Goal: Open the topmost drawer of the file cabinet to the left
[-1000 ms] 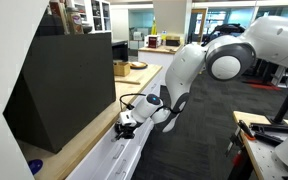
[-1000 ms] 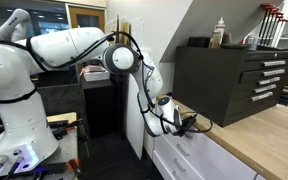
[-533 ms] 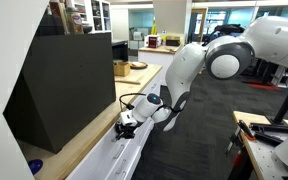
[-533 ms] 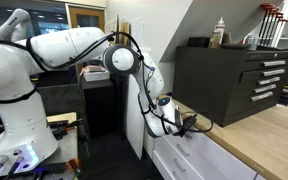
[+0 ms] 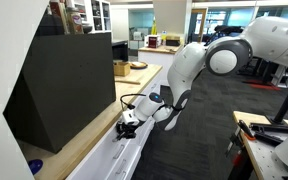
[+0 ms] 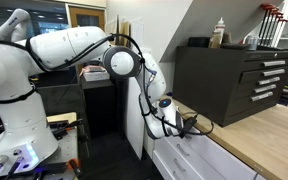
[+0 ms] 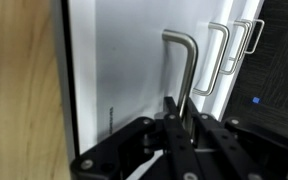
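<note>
The file cabinet [image 5: 117,162] is long, low and white under a light wood countertop [image 5: 84,140]; it also shows in an exterior view [image 6: 189,160]. In the wrist view the topmost drawer [image 7: 124,70] is a white front with a slim silver bar handle [image 7: 185,60]. My gripper [image 7: 174,118] is shut on that handle, with one black finger on each side of the bar. In both exterior views the gripper [image 5: 125,126] [image 6: 184,126] sits at the cabinet's top edge just below the countertop. The drawer is shut, flush with the cabinet.
A big black angular box [image 5: 64,85] stands on the countertop close above the gripper, with drawers on its other face [image 6: 234,75]. A small blue object [image 5: 36,166] lies on the counter. Lower drawer handles [image 7: 220,55] show beside the gripped one. A workbench [image 5: 269,135] stands across the aisle.
The arm's upper links have shifted slightly. The gripper stays on the handle and the drawer front has not visibly moved.
</note>
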Available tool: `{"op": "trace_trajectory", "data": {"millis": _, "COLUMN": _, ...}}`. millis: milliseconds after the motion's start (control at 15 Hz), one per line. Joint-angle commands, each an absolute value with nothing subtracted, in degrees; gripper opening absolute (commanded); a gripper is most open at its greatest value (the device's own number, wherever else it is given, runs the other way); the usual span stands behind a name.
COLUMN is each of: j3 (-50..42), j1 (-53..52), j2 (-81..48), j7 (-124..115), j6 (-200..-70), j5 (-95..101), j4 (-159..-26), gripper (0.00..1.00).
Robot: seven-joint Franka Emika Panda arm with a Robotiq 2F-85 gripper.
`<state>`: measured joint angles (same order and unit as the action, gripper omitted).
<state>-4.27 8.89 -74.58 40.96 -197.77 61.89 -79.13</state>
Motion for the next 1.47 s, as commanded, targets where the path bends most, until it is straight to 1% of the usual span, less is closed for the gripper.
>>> {"op": "trace_trajectory", "data": {"millis": 0, "j3": -1.78, "j1": 13.02, "j2": -70.63, "j7": 45.75, "j6": -198.34, "j5": 67.26, "j4": -85.99, "gripper": 0.05}}
{"op": "trace_trajectory", "data": {"millis": 733, "j3": 1.68, "j1": 17.69, "j2": -70.38, "j7": 44.88, "j6": -197.82, "j5": 72.05, "j4": -88.01, "gripper": 0.05}}
{"op": "trace_trajectory", "data": {"millis": 1400, "j3": 0.31, "j1": 17.04, "j2": -70.25, "j7": 44.24, "j6": -197.82, "j5": 70.86, "j4": -87.88, "gripper": 0.05}}
